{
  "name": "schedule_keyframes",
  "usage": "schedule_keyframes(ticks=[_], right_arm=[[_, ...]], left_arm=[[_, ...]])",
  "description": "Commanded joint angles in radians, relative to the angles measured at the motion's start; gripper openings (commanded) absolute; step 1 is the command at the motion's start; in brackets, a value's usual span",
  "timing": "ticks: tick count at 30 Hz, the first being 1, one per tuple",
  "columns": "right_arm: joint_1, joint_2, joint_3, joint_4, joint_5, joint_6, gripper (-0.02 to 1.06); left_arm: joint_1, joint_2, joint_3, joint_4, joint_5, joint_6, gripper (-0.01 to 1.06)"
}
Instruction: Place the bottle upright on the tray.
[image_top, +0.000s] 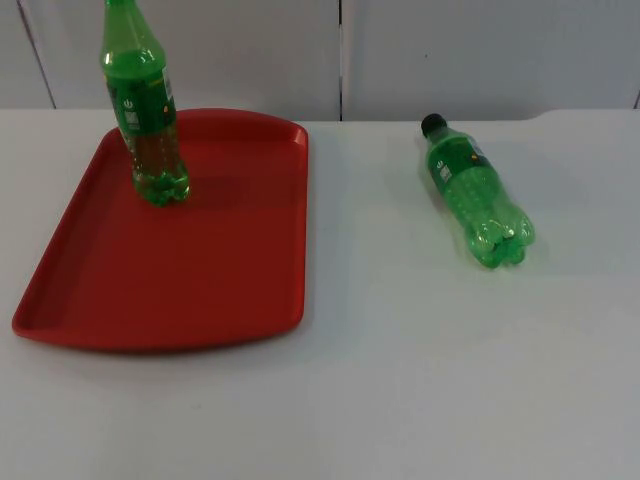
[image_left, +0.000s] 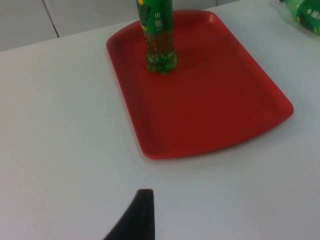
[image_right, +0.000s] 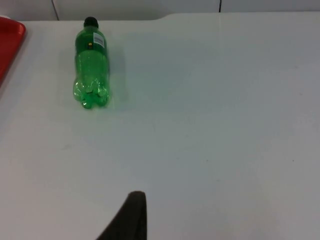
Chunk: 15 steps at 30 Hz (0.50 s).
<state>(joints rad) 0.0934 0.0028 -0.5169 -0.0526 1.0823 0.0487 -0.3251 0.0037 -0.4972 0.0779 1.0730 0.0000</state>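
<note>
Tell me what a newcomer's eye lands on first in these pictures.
First comes the red tray on the left half of the white table, with a green bottle standing upright near its far edge. Next is a second green bottle with a black cap, lying on its side on the table to the tray's right, cap toward the grey wall.

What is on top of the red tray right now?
One green bottle stands upright near the far left corner of the tray. The tray floor under its base is covered. A second bottle lies on the table.
</note>
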Motion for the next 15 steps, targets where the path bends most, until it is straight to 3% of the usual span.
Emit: schedule_keyframes(ticks=[1,15], right_arm=[[-0.007,-0.003,0.002,0.005,-0.003,0.000,1.05],[-0.007,-0.003,0.002,0.005,-0.003,0.000,1.05]], left_arm=[[-0.007,-0.004,0.004,0.007,0.001,-0.006,1.05],[-0.007,-0.004,0.004,0.007,0.001,-0.006,1.05]])
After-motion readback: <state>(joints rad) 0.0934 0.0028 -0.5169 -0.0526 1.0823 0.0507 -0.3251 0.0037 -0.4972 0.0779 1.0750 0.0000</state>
